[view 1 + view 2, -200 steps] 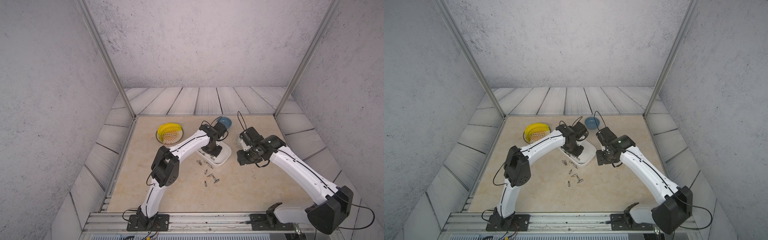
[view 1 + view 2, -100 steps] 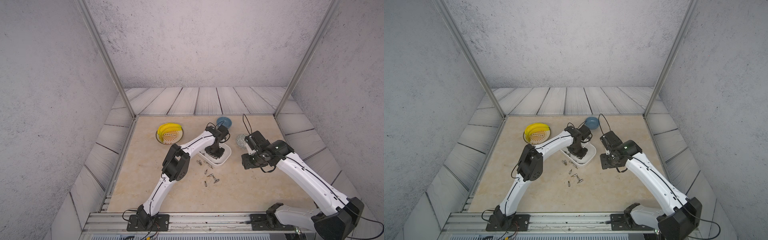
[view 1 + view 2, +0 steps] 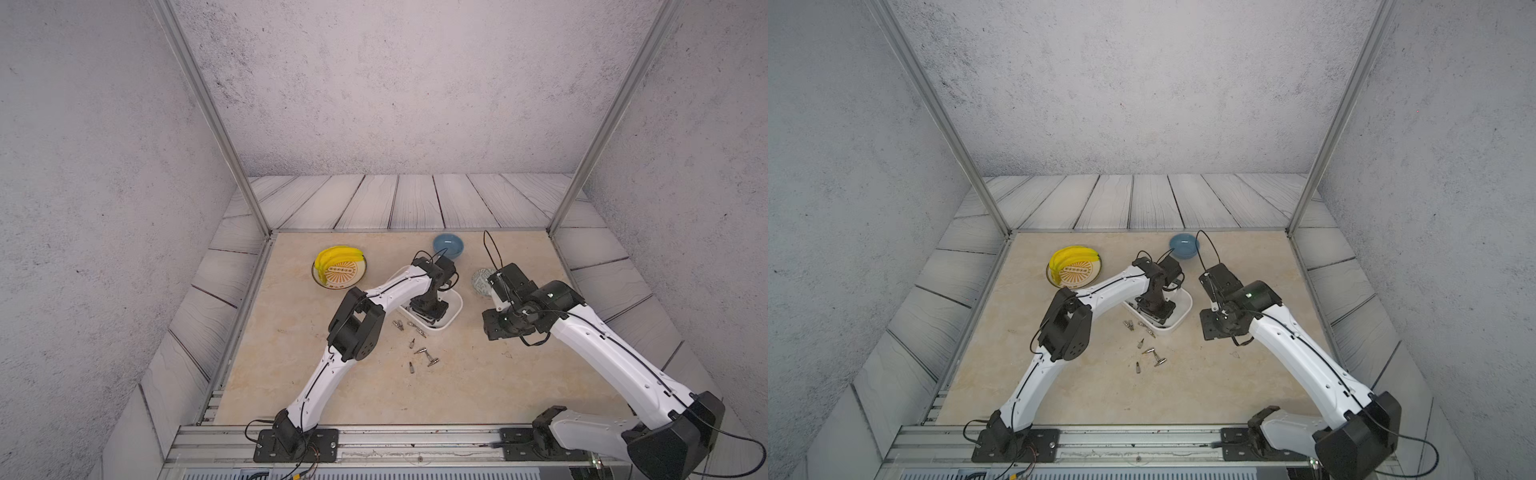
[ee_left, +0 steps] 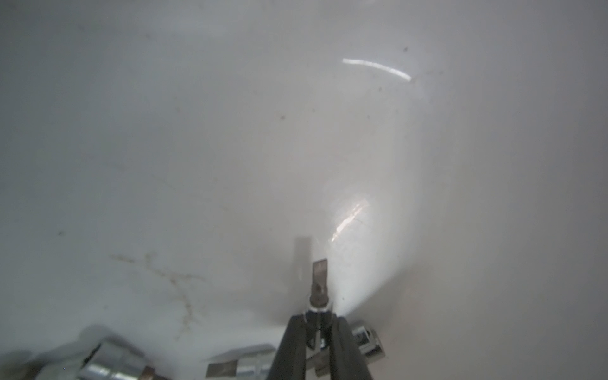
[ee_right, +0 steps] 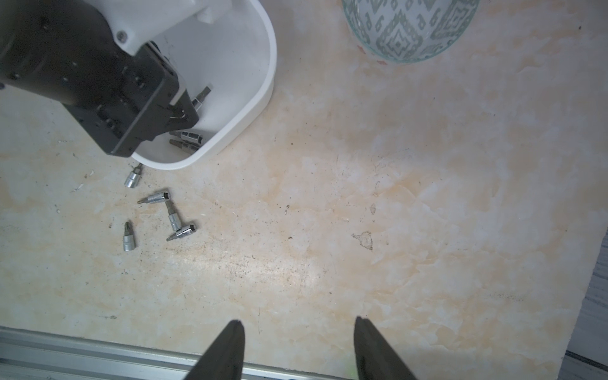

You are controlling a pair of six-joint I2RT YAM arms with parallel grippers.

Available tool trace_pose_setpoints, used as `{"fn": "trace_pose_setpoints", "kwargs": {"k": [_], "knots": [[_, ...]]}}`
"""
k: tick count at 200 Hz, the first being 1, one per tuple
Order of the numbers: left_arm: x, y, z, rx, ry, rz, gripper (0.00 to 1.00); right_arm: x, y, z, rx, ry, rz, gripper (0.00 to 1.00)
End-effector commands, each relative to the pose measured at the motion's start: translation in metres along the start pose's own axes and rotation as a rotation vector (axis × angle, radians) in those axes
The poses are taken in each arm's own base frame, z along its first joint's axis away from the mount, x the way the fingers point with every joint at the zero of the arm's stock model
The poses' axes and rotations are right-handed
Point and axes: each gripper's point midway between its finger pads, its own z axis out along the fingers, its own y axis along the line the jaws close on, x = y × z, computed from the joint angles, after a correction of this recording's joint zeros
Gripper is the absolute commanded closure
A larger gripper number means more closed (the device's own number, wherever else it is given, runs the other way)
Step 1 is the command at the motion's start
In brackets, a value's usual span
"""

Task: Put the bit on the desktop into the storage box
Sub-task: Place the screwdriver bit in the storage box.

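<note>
Since a second ago the left arm (image 3: 353,328) has stretched forward and sunk lower, while the right arm (image 3: 602,345) has drawn back, uncovering a patterned bowl (image 3: 480,280). On the tabletop (image 3: 478,386) sits the white box (image 3: 455,309). The left hand (image 4: 317,325) is now down inside it, clamped on one bit (image 4: 319,279) whose flat tip nearly meets the box floor; letting go looks like the next step. The right hand (image 5: 297,324) hangs with fingers apart, empty, over bare tabletop. Other bits (image 5: 187,136) already lie in the box; several loose bits (image 5: 174,220) remain just outside it.
</note>
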Motion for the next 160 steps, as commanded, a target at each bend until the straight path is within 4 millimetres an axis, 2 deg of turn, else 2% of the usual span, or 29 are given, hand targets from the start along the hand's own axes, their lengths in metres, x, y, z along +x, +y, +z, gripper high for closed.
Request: {"fn": "trace_pose_setpoints", "kwargs": {"k": [1, 33, 80, 95, 132, 160], "knots": [[0.005, 0.005, 0.011, 0.005, 0.031, -0.008, 1.00, 0.008, 0.005, 0.009, -0.031, 0.046, 0.007, 0.42], [0.007, 0.006, 0.014, 0.004, 0.038, -0.010, 0.99, 0.016, 0.010, 0.018, -0.069, 0.050, 0.017, 0.42], [-0.002, 0.001, -0.002, 0.015, 0.001, -0.001, 0.66, 0.019, 0.010, 0.021, -0.072, 0.059, 0.014, 0.42], [-0.007, -0.001, -0.014, 0.019, -0.028, 0.004, 0.60, 0.021, 0.015, 0.027, -0.096, 0.065, 0.013, 0.42], [-0.018, -0.005, -0.046, 0.014, -0.092, 0.013, 0.59, 0.030, 0.032, 0.046, -0.175, 0.079, 0.008, 0.43], [-0.023, -0.007, -0.089, 0.001, -0.177, 0.020, 0.58, 0.038, 0.050, 0.058, -0.205, 0.086, -0.037, 0.43]]}}
